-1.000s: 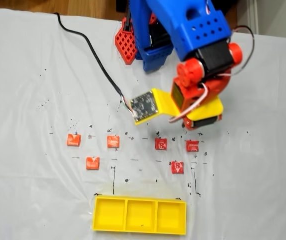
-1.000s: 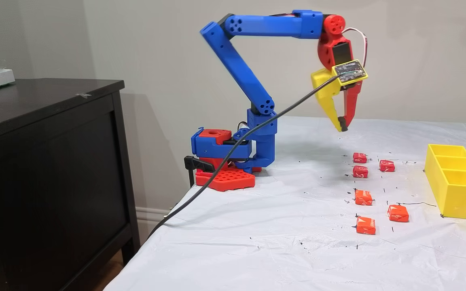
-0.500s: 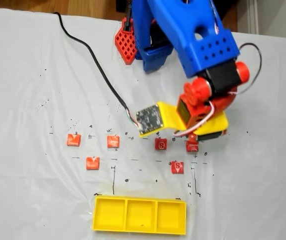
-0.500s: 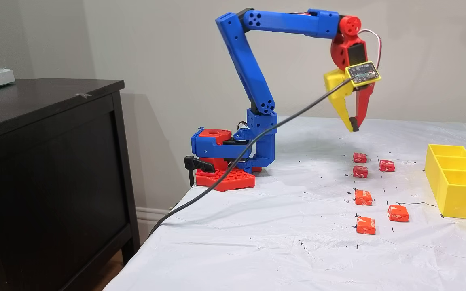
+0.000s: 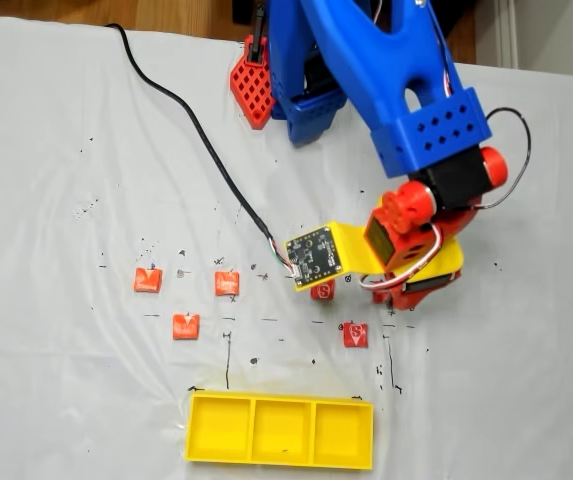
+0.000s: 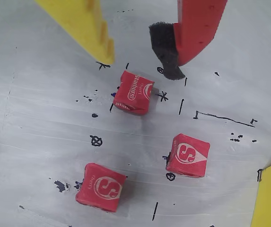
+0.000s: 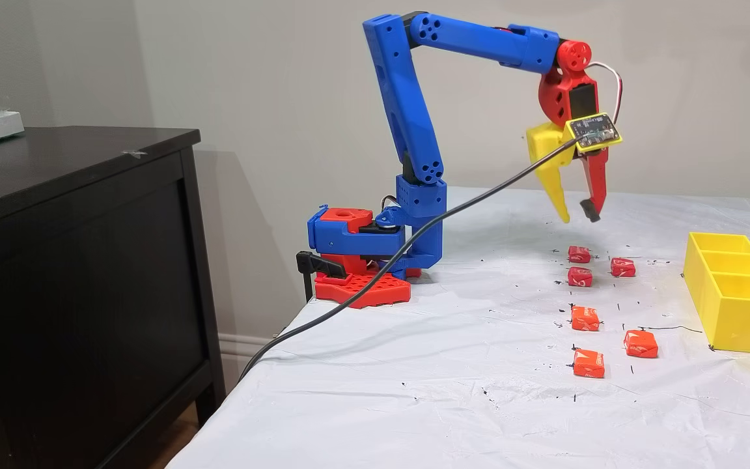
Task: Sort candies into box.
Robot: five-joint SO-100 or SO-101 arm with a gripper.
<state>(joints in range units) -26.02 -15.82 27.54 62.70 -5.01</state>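
The claw (image 7: 579, 217) is hanging open and empty above the table (image 7: 453, 365), its yellow and red fingers parted with nothing between them. In the wrist view the claw (image 6: 140, 66) is framing a gap that points straight down at one candy (image 6: 134, 92), which is lying just below and between the two fingertips; the red finger's dark pad (image 6: 166, 49) is sitting to that candy's upper right. The candy is lying slightly skewed to the line between the fingers, so the coming move looks like a straight descent with little sideways correction. Two more candies (image 6: 187, 155) are lying further from the claw in that view, well apart from the first. In the side fixed view the claw is hovering clearly above the far candy (image 7: 579, 254), not touching it. The box (image 7: 736, 306) is standing beyond the candies, away from the arm's base, all three compartments looking empty.
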